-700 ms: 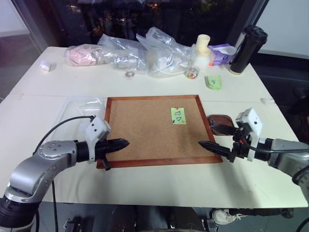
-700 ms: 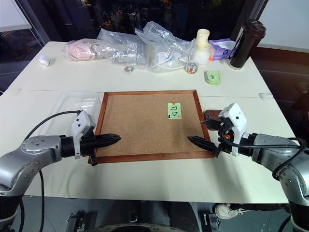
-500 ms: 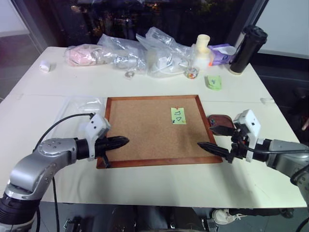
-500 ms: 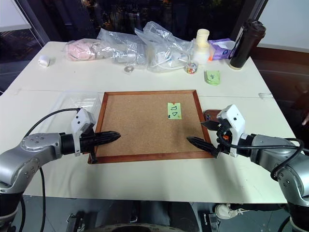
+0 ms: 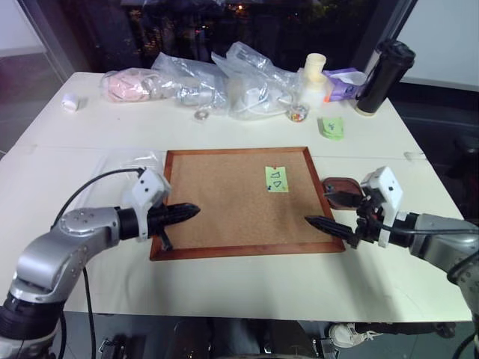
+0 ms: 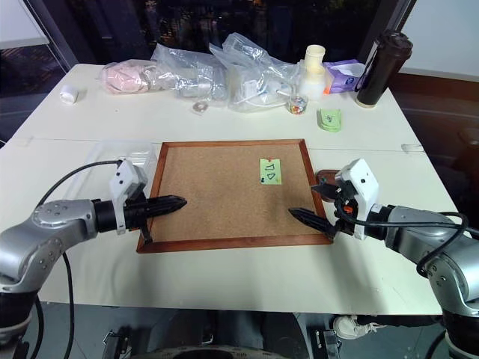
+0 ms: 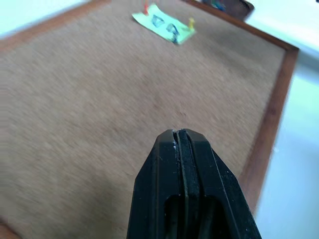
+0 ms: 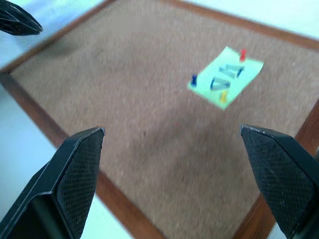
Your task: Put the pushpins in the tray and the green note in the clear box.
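One green note [image 8: 225, 75] is pinned to the cork board [image 5: 224, 217] by three pushpins [image 8: 242, 54], red, blue and yellow; one tray [image 5: 341, 184] is set just beside the board's right edge and one clear box [image 5: 120, 166] beside its left edge. The left gripper [image 5: 191, 212] is held with fingers pressed together over the board's left part, well apart from the note. The right gripper [image 5: 323, 210] is held spread wide over the board's right edge, with the note ahead of it and the tray just beside it.
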{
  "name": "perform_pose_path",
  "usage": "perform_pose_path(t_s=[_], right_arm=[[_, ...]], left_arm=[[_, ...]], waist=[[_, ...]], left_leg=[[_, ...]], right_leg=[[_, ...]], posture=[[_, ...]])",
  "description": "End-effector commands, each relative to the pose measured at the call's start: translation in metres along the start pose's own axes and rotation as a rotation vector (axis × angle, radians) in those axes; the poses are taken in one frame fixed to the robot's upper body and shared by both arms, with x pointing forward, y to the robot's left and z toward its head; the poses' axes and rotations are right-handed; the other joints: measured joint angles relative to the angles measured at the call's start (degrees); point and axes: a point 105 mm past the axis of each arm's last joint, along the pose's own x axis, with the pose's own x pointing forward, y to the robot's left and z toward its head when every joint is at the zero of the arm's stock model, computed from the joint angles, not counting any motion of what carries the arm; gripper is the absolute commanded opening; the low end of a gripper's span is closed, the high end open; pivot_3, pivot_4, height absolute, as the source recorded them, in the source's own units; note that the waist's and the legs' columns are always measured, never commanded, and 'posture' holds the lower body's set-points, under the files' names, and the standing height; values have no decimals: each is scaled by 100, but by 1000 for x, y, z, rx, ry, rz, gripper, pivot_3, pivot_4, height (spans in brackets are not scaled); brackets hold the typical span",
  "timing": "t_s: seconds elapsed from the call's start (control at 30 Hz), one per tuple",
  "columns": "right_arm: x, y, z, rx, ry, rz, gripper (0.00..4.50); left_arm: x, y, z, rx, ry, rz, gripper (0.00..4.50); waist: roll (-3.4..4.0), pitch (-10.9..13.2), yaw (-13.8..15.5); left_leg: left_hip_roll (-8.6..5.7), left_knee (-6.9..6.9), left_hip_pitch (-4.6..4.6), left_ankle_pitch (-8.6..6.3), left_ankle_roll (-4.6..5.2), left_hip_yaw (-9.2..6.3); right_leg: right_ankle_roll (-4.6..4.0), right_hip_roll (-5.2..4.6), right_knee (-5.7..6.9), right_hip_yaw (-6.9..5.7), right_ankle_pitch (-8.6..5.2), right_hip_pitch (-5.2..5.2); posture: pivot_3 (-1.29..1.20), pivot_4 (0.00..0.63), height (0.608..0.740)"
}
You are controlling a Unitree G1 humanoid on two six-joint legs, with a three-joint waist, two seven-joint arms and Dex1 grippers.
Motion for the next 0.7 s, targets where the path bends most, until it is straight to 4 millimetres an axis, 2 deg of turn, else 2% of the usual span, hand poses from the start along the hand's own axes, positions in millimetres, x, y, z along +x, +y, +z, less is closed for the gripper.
perform_pose_path(t_s=[0.03, 0.1, 0.23, 0.37, 0.5, 0.7], right_arm=[[10, -20, 8, 1, -26, -91, 4469], [20, -24, 13, 7, -35, -97, 4469], [43, -31, 27, -6, -61, -92, 4469], [67, -41, 33, -16, -67, -95, 4469], [89, -49, 32, -24, -61, -86, 4469], [117, -63, 22, -20, -32, -90, 4469]], left_arm=[[11, -6, 14, 74, 32, -72, 0], [18, -10, 8, 103, 79, -111, 0], [30, -2, -1, 82, 109, -108, 0], [41, 0, -15, 58, 141, -132, 0], [50, 0, -25, 40, 161, -141, 0], [51, -5, -42, 36, 237, -166, 0]], waist=[[0, 0, -4], [2, 0, -13], [5, 1, -31], [4, 1, -14], [4, 1, -4], [6, 0, -21]], left_leg=[[-1, 1, -1, 0, 0, 0], [-4, 2, 0, 0, 1, 3], [-1, -2, -13, -3, 6, 9], [-1, 4, -30, -1, 4, 9], [0, 8, -38, -1, 4, 9], [1, 12, -53, 0, 2, 9]], right_leg=[[0, 0, 0, 0, 0, 0], [0, 0, 0, 3, 0, 0], [1, 13, 3, 10, 0, -25], [1, 21, 11, 9, 0, -43], [2, 20, 10, 8, 0, -47], [3, 15, 12, 7, 1, -59]], posture=[[0, 150, 740], [0, 150, 740], [0, 150, 740], [0, 150, 740], [0, 150, 740], [0, 150, 740]])
